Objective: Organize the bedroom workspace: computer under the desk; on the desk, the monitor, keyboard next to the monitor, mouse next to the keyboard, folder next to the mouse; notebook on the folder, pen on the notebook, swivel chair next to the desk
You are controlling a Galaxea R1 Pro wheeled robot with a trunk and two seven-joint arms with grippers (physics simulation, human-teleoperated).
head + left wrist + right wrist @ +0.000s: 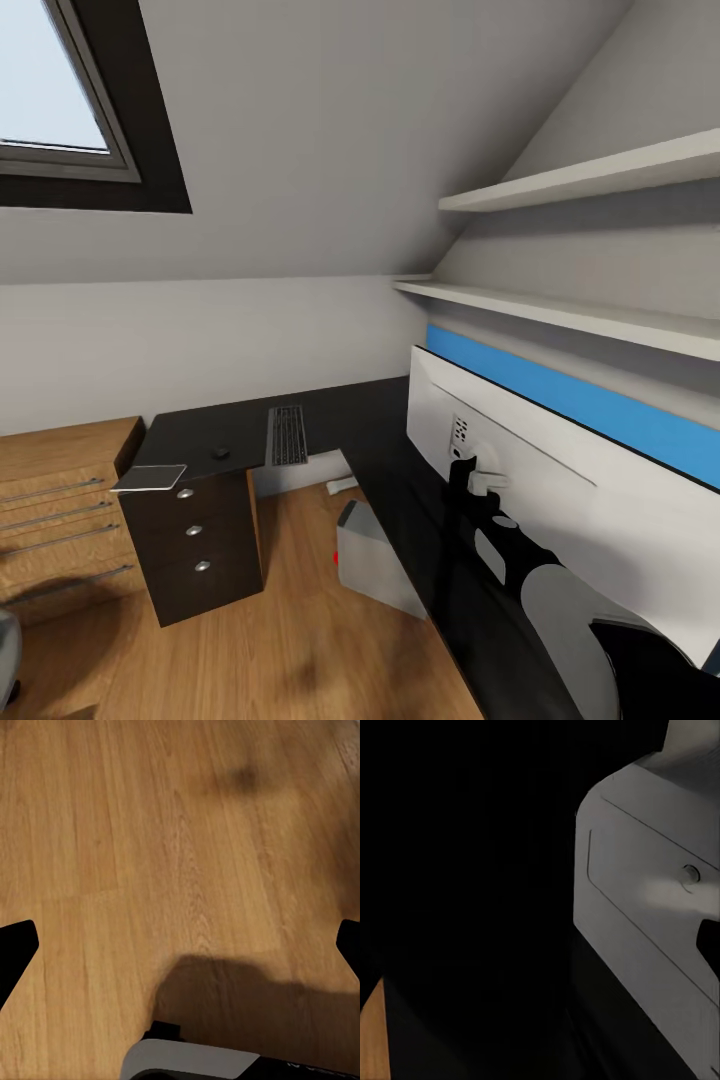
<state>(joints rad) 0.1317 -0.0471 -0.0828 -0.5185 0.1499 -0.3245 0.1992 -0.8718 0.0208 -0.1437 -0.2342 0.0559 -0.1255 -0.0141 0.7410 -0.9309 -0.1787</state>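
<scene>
The black-topped desk (pixel 380 425) runs along the wall and turns toward me. On it lie the dark keyboard (pixel 288 435), the small mouse (pixel 221 453) and, over the drawer unit (pixel 195 545), the thin grey notebook (pixel 150 477). The monitor (pixel 530 490) stands on the desk's right wing, its white back (pixel 645 915) facing me. The grey computer (pixel 375 560), with its red light, sits on the floor under the desk. My right gripper (pixel 470 478) is at the monitor's back near the stand mount; its jaws are hard to read. My left gripper (pixel 180 945) hangs open over bare floor.
A light wooden drawer cabinet (pixel 60 500) stands left of the desk. A grey padded edge (pixel 6 640), perhaps the swivel chair, shows at the left border. Two white shelves (pixel 590 175) hang above the monitor, a blue band (pixel 600 400) behind it. A small white object (pixel 340 485) lies under the desk.
</scene>
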